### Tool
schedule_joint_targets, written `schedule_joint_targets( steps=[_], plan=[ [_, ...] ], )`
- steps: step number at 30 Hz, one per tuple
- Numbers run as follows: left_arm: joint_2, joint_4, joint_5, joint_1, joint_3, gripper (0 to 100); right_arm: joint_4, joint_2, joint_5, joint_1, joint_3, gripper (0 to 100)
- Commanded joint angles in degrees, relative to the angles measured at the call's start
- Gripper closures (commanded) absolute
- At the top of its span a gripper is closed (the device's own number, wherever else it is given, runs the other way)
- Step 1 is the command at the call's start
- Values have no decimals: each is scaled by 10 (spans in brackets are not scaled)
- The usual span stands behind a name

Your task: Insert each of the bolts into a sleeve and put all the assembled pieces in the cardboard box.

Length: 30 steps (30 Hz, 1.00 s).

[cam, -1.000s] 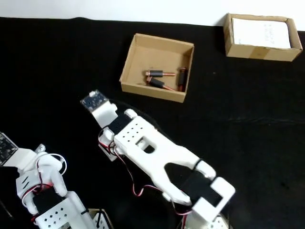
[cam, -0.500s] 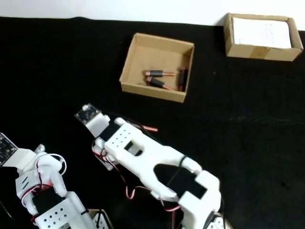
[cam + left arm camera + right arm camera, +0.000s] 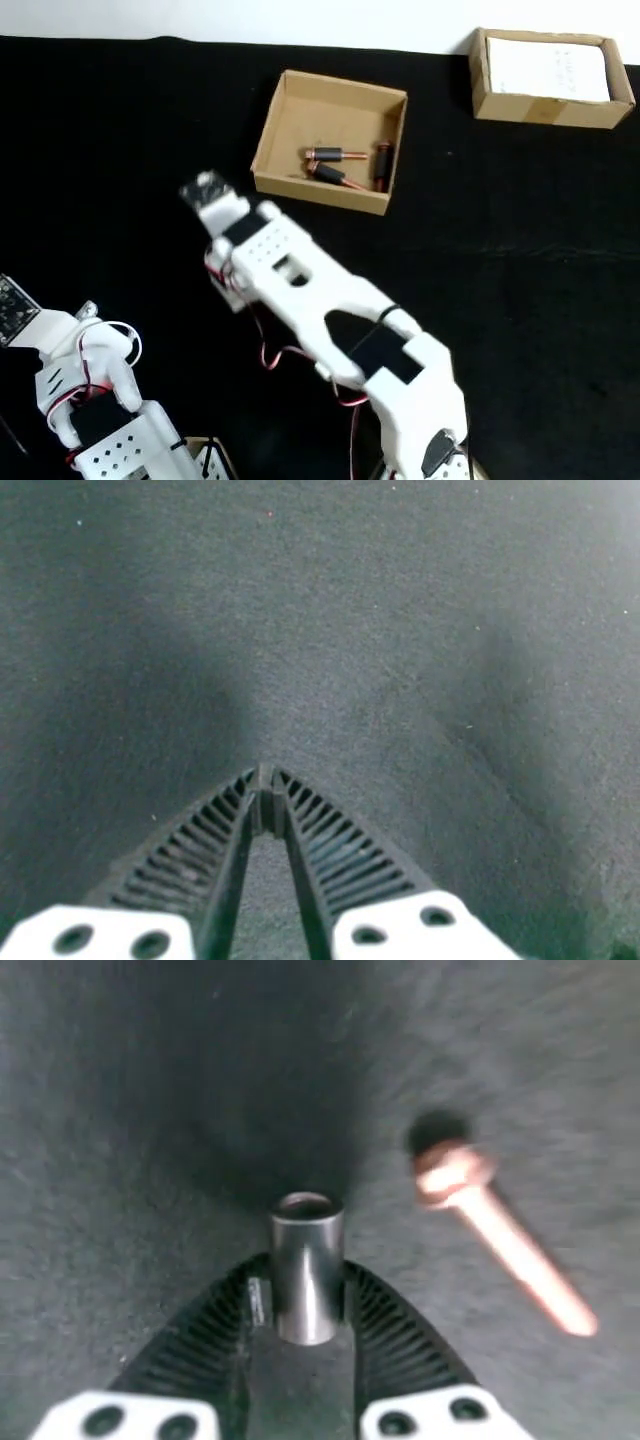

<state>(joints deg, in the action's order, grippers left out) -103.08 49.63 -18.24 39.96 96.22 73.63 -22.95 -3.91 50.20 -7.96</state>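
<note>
The right gripper (image 3: 305,1305) is clamping a short dark metal cylindrical sleeve (image 3: 307,1265) between its ribbed black fingers (image 3: 215,1325), with the sleeve's open end pointing away from the wrist and jutting past the fingertips. A copper-coloured bolt (image 3: 500,1240) is lying flat on the cloth just beside those fingertips, off to one side of the sleeve and not touching it, its head nearer the sleeve's open end and its shank angling away. Beyond this gripper, the open brown cardboard box (image 3: 318,195) is sitting near, with a band of black cloth (image 3: 520,300) lying between them, and three assembled bolt-and-sleeve pieces (image 3: 336,156) are resting inside it. The left gripper (image 3: 265,800) is pressing its tips together on nothing, hanging over bare cloth well apart from the box. A smaller cardboard box holding white paper (image 3: 550,70) is sitting farther off, at the cloth's far edge, where a pale wall strip (image 3: 300,18) is showing
</note>
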Motion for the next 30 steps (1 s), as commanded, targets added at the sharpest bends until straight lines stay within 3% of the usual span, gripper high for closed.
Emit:
schedule_joint_targets(
  steps=[1,5,9,13,20,25,30],
  plan=[
    [2,-2,-11,-12,9,980,131,6,-1,-28,-156,992],
    [2,3,-39,-43,9,980,269,6,-1,-51,-321,992],
    [-2,25,-33,-84,9,977,275,44,-1,-76,-434,992],
    [-2,32,-28,-116,9,976,275,145,-1,-81,-444,992],
    [3,53,2,-236,-39,972,275,364,-1,-161,-245,992],
    [15,111,3,-361,-102,831,263,512,-1,-241,-32,992],
    [153,103,2,-430,-188,797,202,659,0,-318,182,992]
  ],
)
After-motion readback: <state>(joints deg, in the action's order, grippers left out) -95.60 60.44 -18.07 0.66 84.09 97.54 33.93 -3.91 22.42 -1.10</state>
